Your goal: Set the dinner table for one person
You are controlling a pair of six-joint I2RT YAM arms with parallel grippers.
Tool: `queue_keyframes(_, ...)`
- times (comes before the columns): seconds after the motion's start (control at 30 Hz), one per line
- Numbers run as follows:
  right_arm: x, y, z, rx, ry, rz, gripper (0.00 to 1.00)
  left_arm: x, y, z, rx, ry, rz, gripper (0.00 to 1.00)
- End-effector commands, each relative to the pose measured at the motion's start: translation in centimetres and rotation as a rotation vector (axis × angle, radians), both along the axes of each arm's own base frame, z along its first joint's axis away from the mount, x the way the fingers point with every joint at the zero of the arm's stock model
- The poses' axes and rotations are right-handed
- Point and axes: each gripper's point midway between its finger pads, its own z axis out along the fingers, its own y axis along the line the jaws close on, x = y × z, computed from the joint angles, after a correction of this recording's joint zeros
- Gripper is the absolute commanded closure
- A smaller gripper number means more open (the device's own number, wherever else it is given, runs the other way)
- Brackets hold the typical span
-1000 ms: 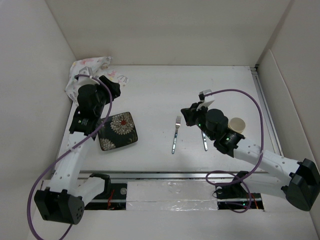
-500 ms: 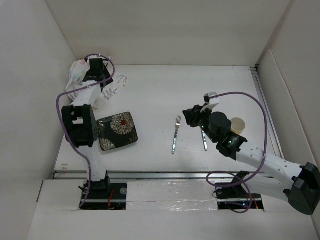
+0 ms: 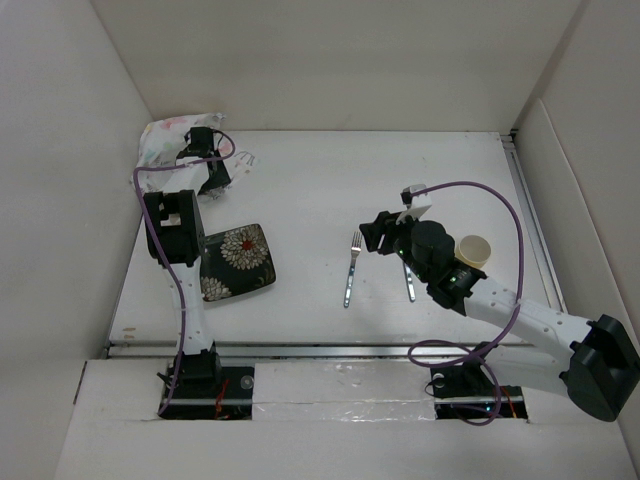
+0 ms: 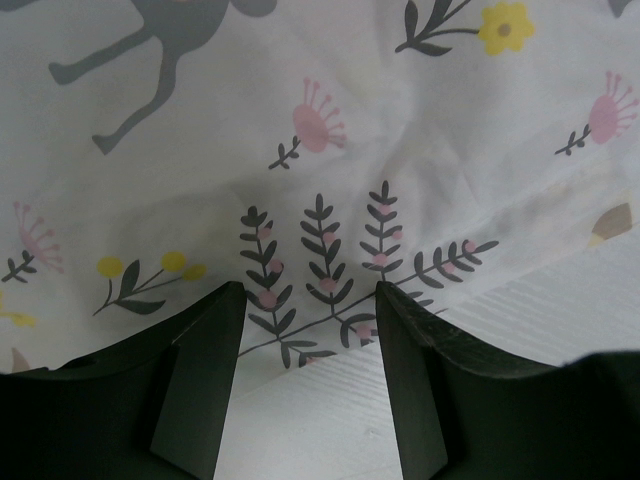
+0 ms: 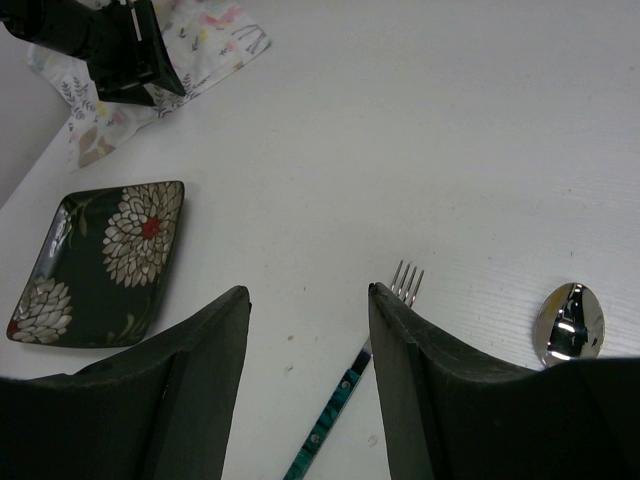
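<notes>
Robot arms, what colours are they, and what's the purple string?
The left arm and right arm are white tubes with chunky black joints. A purple cable loops along each one. The left gripper and right gripper each have two flat black fingers.

We see a plain white back wall (image 3: 330, 60), a left wall (image 3: 50, 200) and a right wall (image 3: 600, 150) boxing the scene. We find the light soft and even.

white worktop (image 3: 320, 185) | far-left corner: crumpled animal-print cloth (image 3: 165, 135) | near-left: dark floral square plate (image 3: 238, 262) | centre: fork (image 3: 351, 270), spoon (image 5: 568, 322) just right | right: beige cup (image 3: 474, 250)
</notes>
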Motion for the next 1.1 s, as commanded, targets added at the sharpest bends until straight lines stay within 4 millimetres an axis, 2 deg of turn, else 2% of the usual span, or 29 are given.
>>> queue_keyframes(0.0,0.5,0.0,2.8,0.053,-0.063,-0.010,0.43,0.1,0.3,-0.2,-0.010,0.028,-0.013,0.48)
queue_keyframes(0.07,0.4,0.0,2.8,0.055,-0.065,-0.007,0.43,0.0,0.1,-1.0,-0.017,0.054,-0.022,0.48)
queue_keyframes(0.1,0.3,0.0,2.9,0.056,-0.066,-0.004,0.43,-0.2,-0.6,-1.9,-0.028,0.076,-0.039,0.52)
queue_keyframes(0.13,0.2,0.0,3.0,0.059,-0.068,0.001,0.43,-0.1,-0.6,-1.8,-0.027,0.075,-0.040,0.55)
queue_keyframes(0.2,0.3,-0.1,2.9,0.063,-0.073,-0.004,0.43,0.0,-1.5,-1.9,-0.029,0.074,-0.068,0.68)
queue_keyframes(0.27,0.2,-0.1,3.1,0.063,-0.073,-0.002,0.44,0.4,-3.4,-1.5,-0.034,0.069,-0.110,0.81)
queue_keyframes(0.3,0.1,-0.1,3.3,0.066,-0.071,0.001,0.44,0.6,-4.4,-1.5,-0.036,0.071,-0.131,0.99)
queue_keyframes(0.33,0.0,-0.2,3.2,0.065,-0.070,0.001,0.44,0.5,-4.4,-1.6,-0.037,0.077,-0.131,0.99)
queue_keyframes(0.4,0.0,-0.2,3.5,0.076,-0.083,-0.002,0.44,1.4,-5.7,0.2,-0.060,0.034,-0.147,1.00)
queue_keyframes(0.47,0.0,-0.1,3.2,0.072,-0.078,0.005,0.44,2.5,-8.5,2.4,-0.134,-0.044,-0.202,1.00)
queue_keyframes(0.5,0.0,0.1,3.2,0.072,-0.076,0.014,0.44,3.2,-9.2,4.6,-0.177,-0.103,-0.199,1.00)
queue_keyframes(0.63,0.5,0.7,2.3,0.053,-0.054,0.022,0.44,4.9,-16.9,11.3,-0.418,-0.294,-0.332,1.00)
queue_keyframes(0.67,0.5,0.8,2.0,0.044,-0.044,0.022,0.44,5.0,-18.6,12.4,-0.461,-0.323,-0.361,1.00)
queue_keyframes(0.7,0.7,0.7,1.7,0.041,-0.042,0.013,0.44,4.9,-23.4,15.2,-0.561,-0.396,-0.431,1.00)
queue_keyframes(0.73,0.7,0.7,1.7,0.041,-0.042,0.013,0.44,4.7,-23.8,15.3,-0.576,-0.393,-0.447,1.00)
queue_keyframes(0.77,1.1,0.4,1.6,0.040,-0.045,-0.004,0.44,4.5,-25.8,16.1,-0.607,-0.413,-0.481,1.00)
queue_keyframes(0.8,1.2,0.4,1.5,0.034,-0.041,-0.008,0.44,3.7,-29.4,16.8,-0.646,-0.422,-0.538,1.00)
queue_keyframes(0.83,1.3,0.5,1.5,0.033,-0.038,-0.007,0.44,3.6,-31.5,18.1,-0.690,-0.466,-0.571,1.00)
queue_keyframes(0.87,1.3,0.4,1.2,0.030,-0.033,-0.010,0.43,3.6,-33.5,18.1,-0.711,-0.475,-0.598,0.99)
queue_keyframes(0.9,1.5,0.4,0.9,0.023,-0.027,-0.021,0.43,3.5,-35.2,18.4,-0.730,-0.491,-0.624,0.93)
queue_keyframes(0.93,1.6,0.4,0.6,0.019,-0.023,-0.024,0.43,2.7,-38.0,19.0,-0.754,-0.511,-0.667,0.83)
queue_keyframes(0.97,1.8,0.4,0.3,0.011,-0.016,-0.028,0.42,3.1,-39.3,18.7,-0.773,-0.516,-0.671,0.66)
queue_keyframes(1.03,2.2,0.5,-0.5,-0.008,0.002,-0.040,0.38,3.0,-41.0,18.5,-0.812,-0.528,-0.694,0.46)
queue_keyframes(1.07,2.3,0.5,-1.0,-0.020,0.016,-0.044,0.35,3.1,-41.3,17.7,-0.842,-0.509,-0.672,0.34)
